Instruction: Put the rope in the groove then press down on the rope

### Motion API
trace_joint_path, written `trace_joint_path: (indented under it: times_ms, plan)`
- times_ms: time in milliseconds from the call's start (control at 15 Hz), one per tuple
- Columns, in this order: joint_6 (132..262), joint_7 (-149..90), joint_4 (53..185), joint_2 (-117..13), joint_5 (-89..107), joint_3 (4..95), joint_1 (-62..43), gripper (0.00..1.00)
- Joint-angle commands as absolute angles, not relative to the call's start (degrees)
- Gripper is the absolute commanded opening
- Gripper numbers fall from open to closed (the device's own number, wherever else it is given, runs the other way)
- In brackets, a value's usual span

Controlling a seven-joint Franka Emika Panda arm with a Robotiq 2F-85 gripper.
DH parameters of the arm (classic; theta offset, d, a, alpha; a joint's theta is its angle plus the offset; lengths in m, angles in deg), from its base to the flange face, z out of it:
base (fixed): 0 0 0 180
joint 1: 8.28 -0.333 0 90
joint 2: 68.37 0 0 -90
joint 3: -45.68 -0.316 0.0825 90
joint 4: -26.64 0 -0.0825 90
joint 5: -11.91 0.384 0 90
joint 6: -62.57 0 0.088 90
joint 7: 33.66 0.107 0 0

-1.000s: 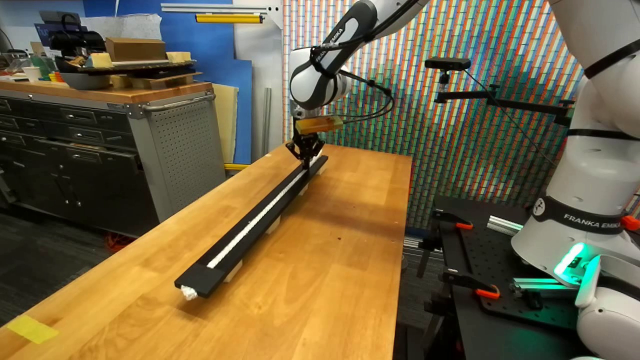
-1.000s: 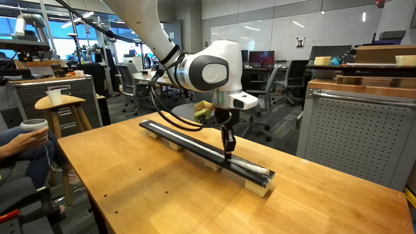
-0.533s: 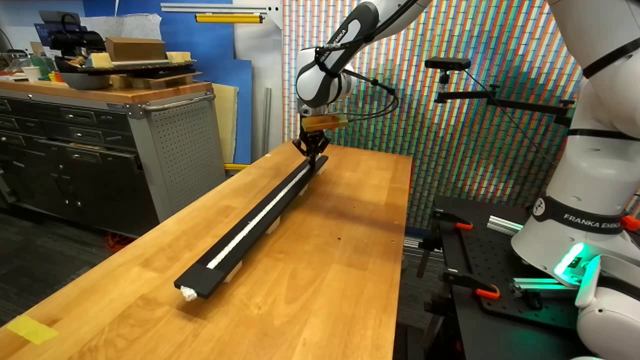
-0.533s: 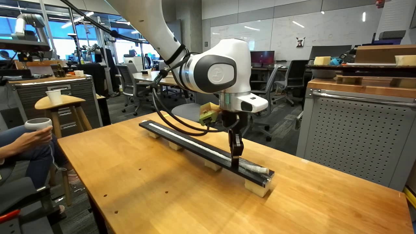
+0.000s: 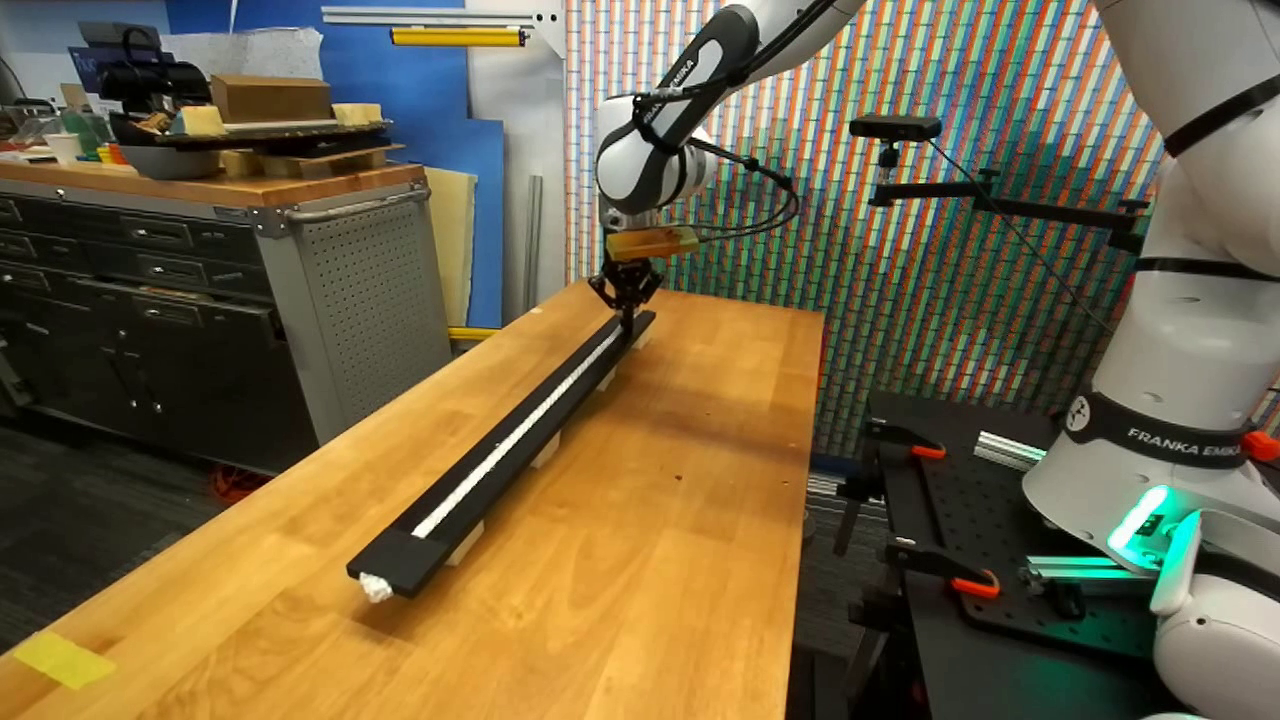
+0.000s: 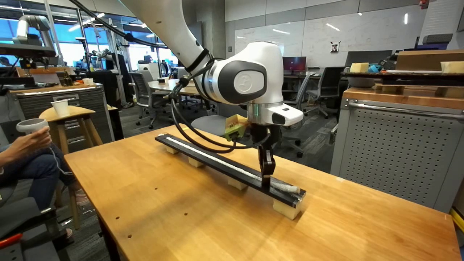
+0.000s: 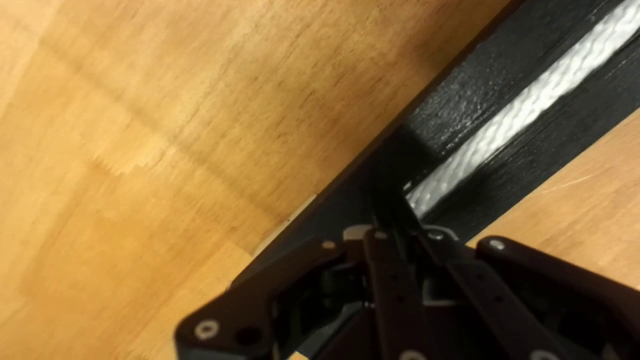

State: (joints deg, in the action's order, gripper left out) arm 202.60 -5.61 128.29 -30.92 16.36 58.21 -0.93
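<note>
White rope [image 7: 525, 111] lies along the groove [image 7: 500, 155] of the black bar [image 5: 530, 446], its end [image 6: 290, 188] past the fingers [image 6: 266, 180] seemingly raised. The fingers are together, tips down at the rope; short straight presses toward that end, centred on the groove, should seat it.

Striped multicoloured wall [image 5: 930, 300]; light streaks [image 6: 332, 27] on whiteboard [image 6: 315, 43]; dark carpet [image 6: 319, 141], black chair [image 6: 330, 82], wooden stool [image 6: 80, 111], bright windows [image 6: 68, 50].

ridged rope [image 7: 525, 109], smooth wooden table [image 5: 640, 560]
</note>
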Motion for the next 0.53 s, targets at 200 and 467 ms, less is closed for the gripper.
trace_joint_path:
  times_ms: [200,467]
  plan:
    - [211.04,-5.18,133.54,-35.28,16.62,59.28,-3.21,0.09]
    - [213.12,-4.26,134.38,-35.83,16.71,60.05,-3.68,0.08]
